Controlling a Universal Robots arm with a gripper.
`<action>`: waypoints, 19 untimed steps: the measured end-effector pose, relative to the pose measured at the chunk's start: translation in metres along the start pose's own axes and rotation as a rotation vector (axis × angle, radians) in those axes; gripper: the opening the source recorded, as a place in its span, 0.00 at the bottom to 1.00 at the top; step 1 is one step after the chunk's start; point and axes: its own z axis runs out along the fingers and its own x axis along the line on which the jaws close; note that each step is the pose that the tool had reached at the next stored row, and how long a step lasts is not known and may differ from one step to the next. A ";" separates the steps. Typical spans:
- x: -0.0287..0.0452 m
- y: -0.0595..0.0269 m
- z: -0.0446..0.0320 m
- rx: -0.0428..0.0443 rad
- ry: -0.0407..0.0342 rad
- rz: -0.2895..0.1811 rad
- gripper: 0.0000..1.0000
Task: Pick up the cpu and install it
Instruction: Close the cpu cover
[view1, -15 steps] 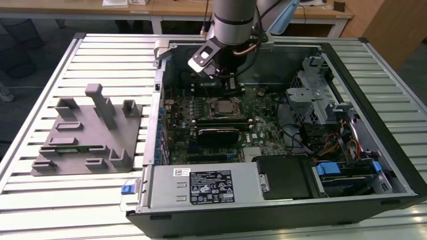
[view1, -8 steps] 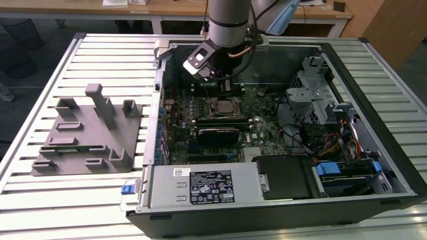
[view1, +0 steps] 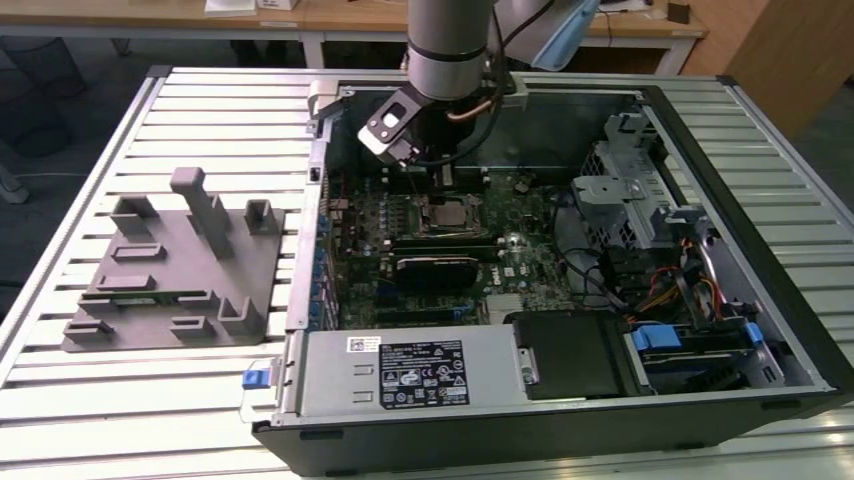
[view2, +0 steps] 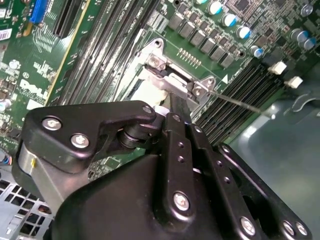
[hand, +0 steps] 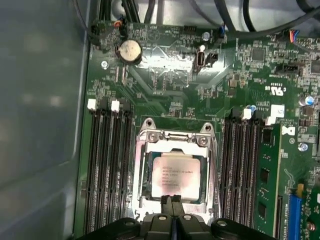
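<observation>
Gripper (hand: 172, 199): down inside the open computer case (view1: 534, 440) on the end of the silver arm (view1: 451, 45), in the upper middle of the exterior frame. Fingers (view2: 178, 145) pressed flat together, clenched on nothing, tips at one edge of the cpu (hand: 171, 176); touching it or just above it, cannot tell.

Same cpu seated flat in the socket, silvery-white top facing up, metal socket frame (hand: 175, 136) all around. Seen in the exterior view as a small pale square just below the gripper, in the upper part of the green motherboard (view1: 527, 265).

Flanking the socket on both sides in the first wrist view: rows of black memory slots (hand: 107, 170), with a green memory stick (hand: 264, 187) alongside one bank. Beyond the socket, round coin battery (hand: 129, 51) on the board.

Visible in the second wrist view: thin metal lever rod (view2: 235, 102) running out from a screwed corner of the frame, over more slots.

Outside the case, at the exterior view's left: grey plastic fixture (view1: 174, 270) resting on the slatted metal table (view1: 107, 410), well apart from the gripper. At the lower middle of that frame, power supply box (view1: 400, 372) inside the case.
</observation>
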 end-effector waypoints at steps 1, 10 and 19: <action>0.0000 -0.0006 0.0008 0.0000 0.0000 0.000 0.11; 0.0002 -0.0036 0.0093 0.0000 0.0000 -0.001 0.11; 0.0002 -0.0039 0.0185 0.0001 -0.0001 -0.001 0.11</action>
